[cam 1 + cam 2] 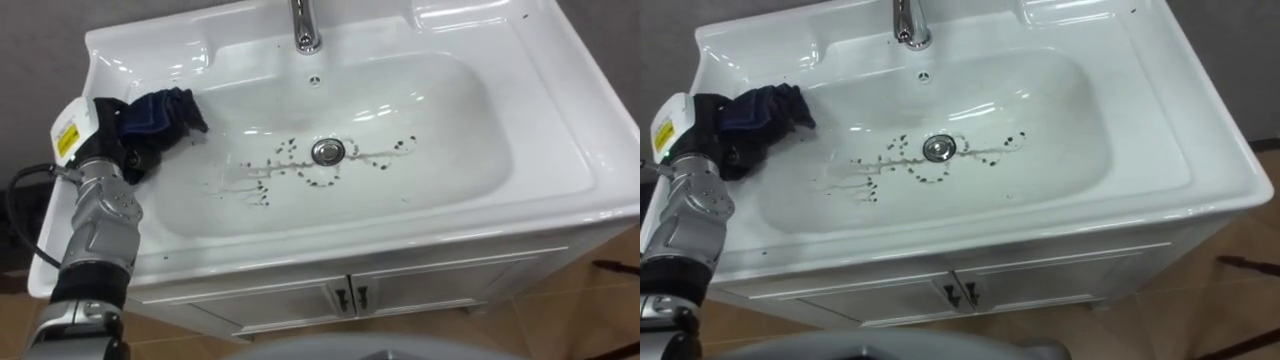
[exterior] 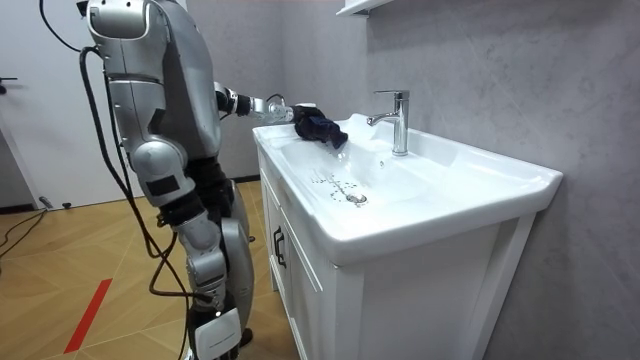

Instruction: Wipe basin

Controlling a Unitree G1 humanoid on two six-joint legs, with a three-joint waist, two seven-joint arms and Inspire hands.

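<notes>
Here, at the far left, the left robot hand (image 1: 118, 135) reaches in over the left rim of the white ceramic rectangular basin (image 1: 560, 110), its dark fingers curled round a dark blue crumpled cloth (image 1: 165, 110). The cloth lies bunched on the basin's upper left slope, touching the white ceramic just inside the rim, well apart from the drain. To the right of the cloth, on the bowl's floor, a faint greyish smear (image 1: 237, 186) runs toward the middle, with small dark specks (image 1: 262, 196) beside it. More of these specks ring the round chrome drain (image 1: 327, 151) at the centre of the bowl, and a thin dotted trail of them (image 1: 392, 152) carries on to the right of it. Behind the drain, on the back ledge, stands a chrome tap (image 1: 305, 25); a small overflow hole (image 1: 315, 79) sits in the wall just below it. The right part of the bowl and the broad right rim look clean and glossy. Below the basin is a white cabinet (image 1: 420, 288) with two small dark door handles (image 1: 352, 297) side by side near its middle. In the room view the robot stands upright on a wooden floor (image 2: 60, 260) at the cabinet's end on the room view's left — its left arm stretched out level over the basin.
</notes>
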